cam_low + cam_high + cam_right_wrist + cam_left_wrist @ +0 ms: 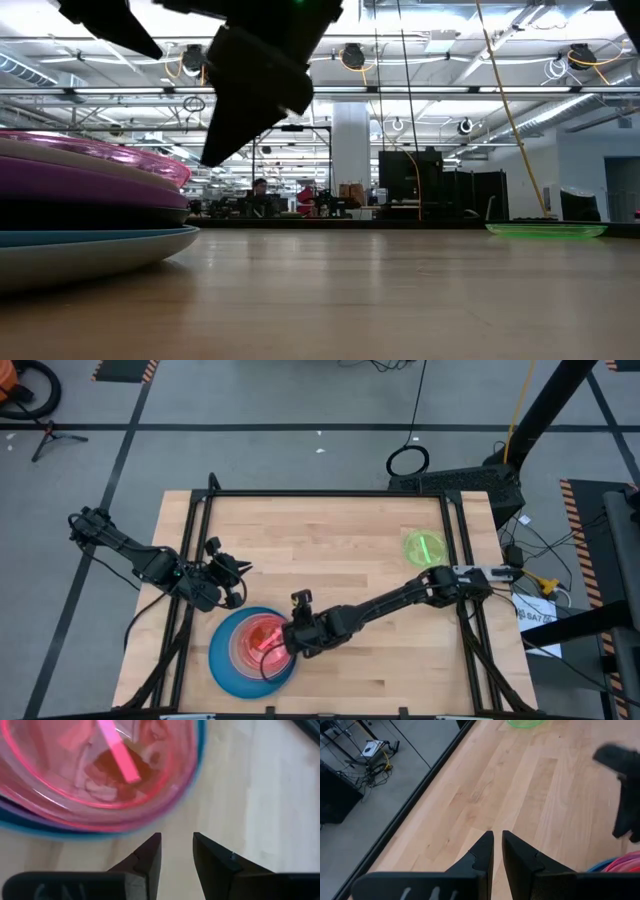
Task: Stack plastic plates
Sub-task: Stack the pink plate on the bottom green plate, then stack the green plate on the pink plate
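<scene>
A stack of plates (250, 652) rests on the table near its front left. A large blue plate is at the bottom and a translucent pink plate (95, 770) is on top. In the low view the stack (90, 200) shows grey, blue, black, purple and pink layers. A neon green plate (425, 547) lies flat alone at the far right and also shows in the low view (545, 230). My right gripper (283, 643) is open and empty, its fingertips (177, 845) just off the stack's right rim. My left gripper (237, 572) is shut and empty, beyond the stack's far side.
Bare wooden tabletop (340, 540) stretches between the stack and the green plate. A black frame rail (420, 795) runs along the table's edge. The right arm (400, 598) reaches slantwise across the table's middle.
</scene>
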